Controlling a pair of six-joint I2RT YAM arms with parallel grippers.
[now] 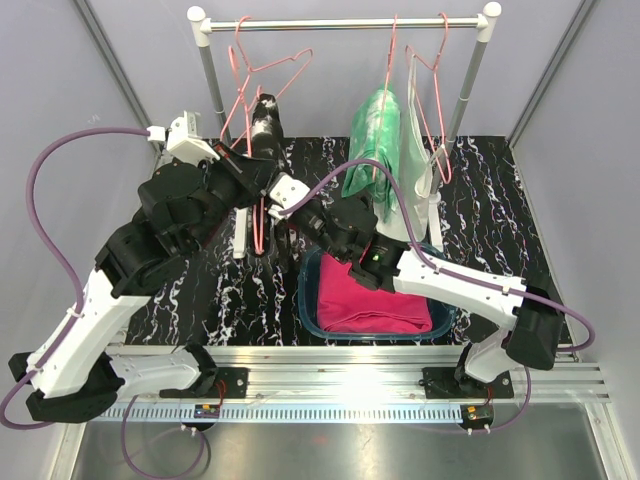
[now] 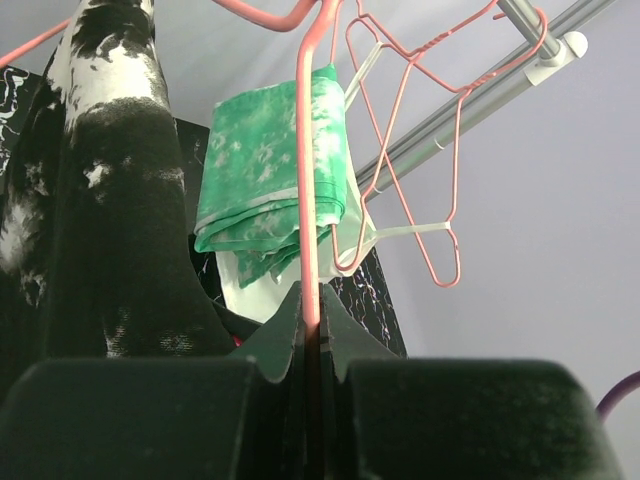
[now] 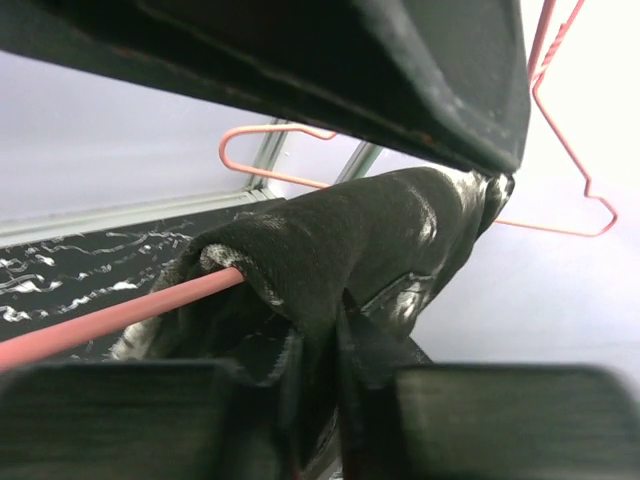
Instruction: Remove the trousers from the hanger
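Right fingers (image 3: 500, 425) blurred, cropped at bottom

Each arm wore white shells over bulky black joints, the left arm (image 1: 85, 325) and right arm (image 1: 455, 285) alike. Purple cables (image 1: 40, 200) looped off them. The left gripper (image 2: 312, 305) and right gripper (image 3: 325, 380) were matte black.

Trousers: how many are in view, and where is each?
3. The magenta trousers lie in the blue bin; the black-and-white trousers hang over a pink hanger at left; the green tie-dye trousers hang from the rail. None appears hidden.
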